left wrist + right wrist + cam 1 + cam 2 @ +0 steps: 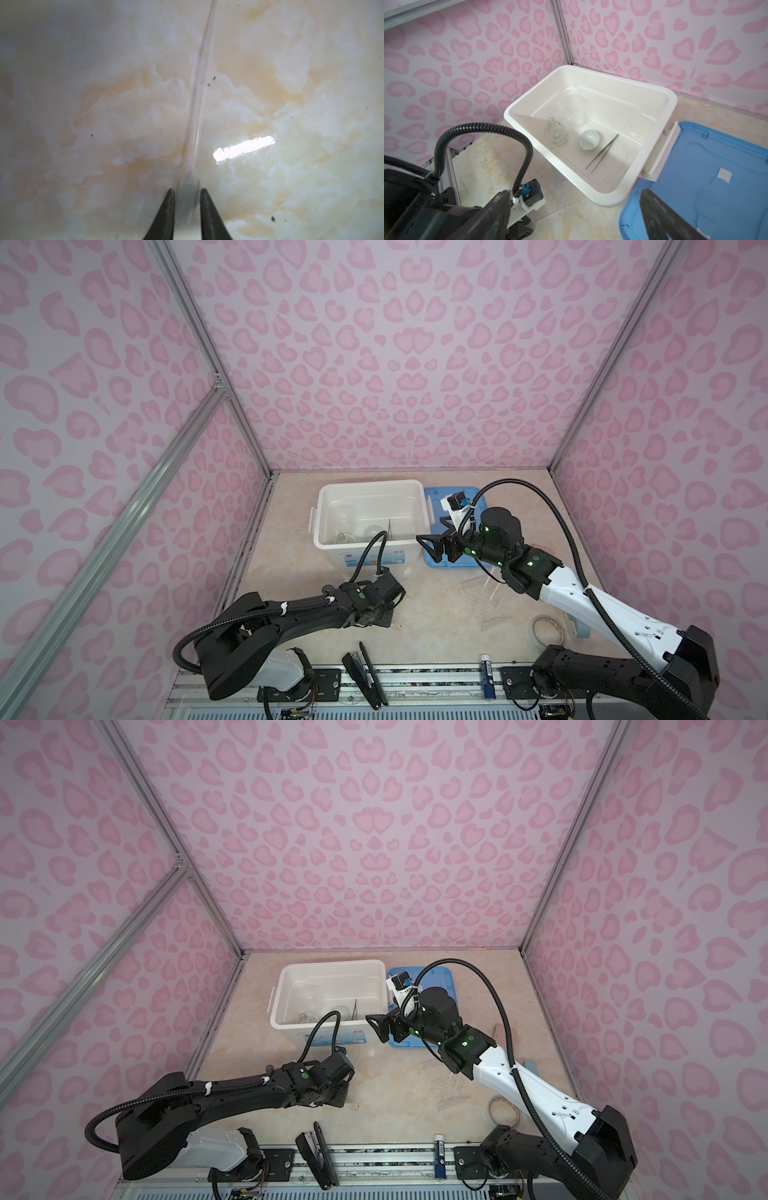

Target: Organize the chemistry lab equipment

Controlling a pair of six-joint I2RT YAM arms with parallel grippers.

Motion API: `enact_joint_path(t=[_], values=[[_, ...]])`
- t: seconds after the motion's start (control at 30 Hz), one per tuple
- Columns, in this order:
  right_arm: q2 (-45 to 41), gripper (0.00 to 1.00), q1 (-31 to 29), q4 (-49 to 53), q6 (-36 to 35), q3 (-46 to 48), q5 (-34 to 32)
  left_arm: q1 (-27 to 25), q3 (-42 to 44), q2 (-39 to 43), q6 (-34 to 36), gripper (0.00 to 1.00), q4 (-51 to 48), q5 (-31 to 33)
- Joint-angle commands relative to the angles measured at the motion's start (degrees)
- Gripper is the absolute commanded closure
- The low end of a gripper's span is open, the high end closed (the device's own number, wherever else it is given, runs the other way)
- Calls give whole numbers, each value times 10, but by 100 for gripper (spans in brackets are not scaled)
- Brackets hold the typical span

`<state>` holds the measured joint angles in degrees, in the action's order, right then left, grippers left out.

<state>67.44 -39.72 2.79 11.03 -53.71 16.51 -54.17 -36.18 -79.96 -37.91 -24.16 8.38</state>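
A thin clear dropper (197,108) lies on the marble tabletop. My left gripper (188,190) stands low over it, and its jaws are closing on the dropper's bulb end from both sides. In both top views the wrist hides those fingers. My right gripper (434,537) hangs open and empty above the table, between the white bin (332,491) and the blue lid (478,497). Inside the bin (591,70) are a small clear flask (557,132), a clear jar on its side (573,108), a white domed piece (588,139) and metal tweezers (603,152).
Faint clear pieces (488,589) lie on the table under my right arm; what they are I cannot tell. A tape roll (548,628), a blue-and-white stick (487,676) and a black stapler (365,674) lie along the front edge.
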Motion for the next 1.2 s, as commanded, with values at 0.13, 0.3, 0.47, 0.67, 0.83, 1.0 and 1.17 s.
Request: enact_joint_path(t=[0.13,0.3,0.47,0.67,0.83,1.0,1.17], values=[[5,3,-2,-26,7,0,-2,-1,-16,-26,8,79,-16,8],[1,3,-2,-22,7,4,-3,-2,-42,-53,20,90,-30,5],[-2,3,-2,-17,3,2,-7,-9,-48,-30,21,90,-67,8],[-7,3,-2,-14,9,2,-7,-14,-58,11,15,96,-76,-1],[-32,3,9,-18,35,-1,-15,-16,-88,98,46,96,-89,-44],[-68,3,10,1,35,-6,-48,-17,-119,189,103,97,-102,-99],[-89,3,13,16,31,-13,-58,-16,-196,248,91,95,-125,-58]])
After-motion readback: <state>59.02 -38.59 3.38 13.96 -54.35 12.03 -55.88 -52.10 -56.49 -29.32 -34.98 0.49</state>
